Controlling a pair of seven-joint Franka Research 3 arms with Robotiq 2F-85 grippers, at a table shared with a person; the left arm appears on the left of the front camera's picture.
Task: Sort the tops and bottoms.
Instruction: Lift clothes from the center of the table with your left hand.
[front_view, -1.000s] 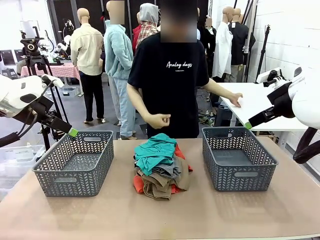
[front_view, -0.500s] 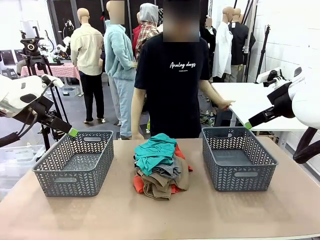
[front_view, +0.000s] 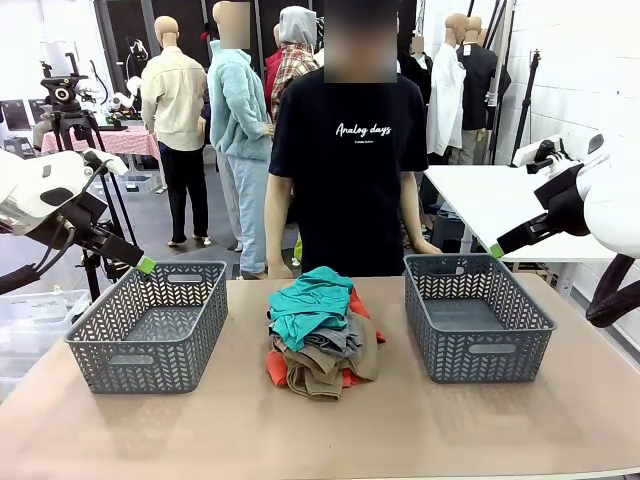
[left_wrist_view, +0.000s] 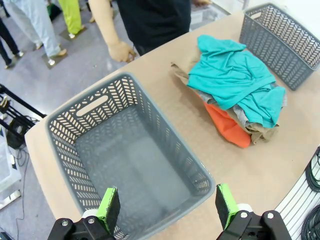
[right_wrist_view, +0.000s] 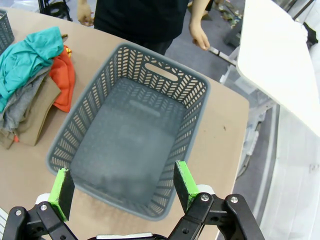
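Observation:
The tops and bottoms lie in one pile at the table's middle: a teal garment (front_view: 310, 305) on top, grey (front_view: 335, 340) and khaki-tan (front_view: 320, 372) under it, orange (front_view: 275, 368) at the bottom. In the left wrist view the teal garment (left_wrist_view: 232, 77) covers most of the pile, with orange (left_wrist_view: 227, 125) poking out. My left gripper (front_view: 145, 264) hangs open above the left grey basket (front_view: 140, 345), nothing between its fingers (left_wrist_view: 109, 207). Above and behind the right grey basket (front_view: 490, 360), my right gripper (front_view: 497, 250) is open and empty too. Both baskets (left_wrist_view: 165, 135) (right_wrist_view: 85, 125) hold nothing.
A person in a black T-shirt (front_view: 345, 150) stands at the far edge behind the pile, both arms down and hands (left_wrist_view: 121, 50) (right_wrist_view: 200, 37) near the table edge. A white side table (front_view: 500, 200) stands to the right. The front strip of the tan tabletop (front_view: 330, 430) is bare.
The person has lowered both arms to the sides; one hand came off the white side table. Both robot arms and the pile stayed still.

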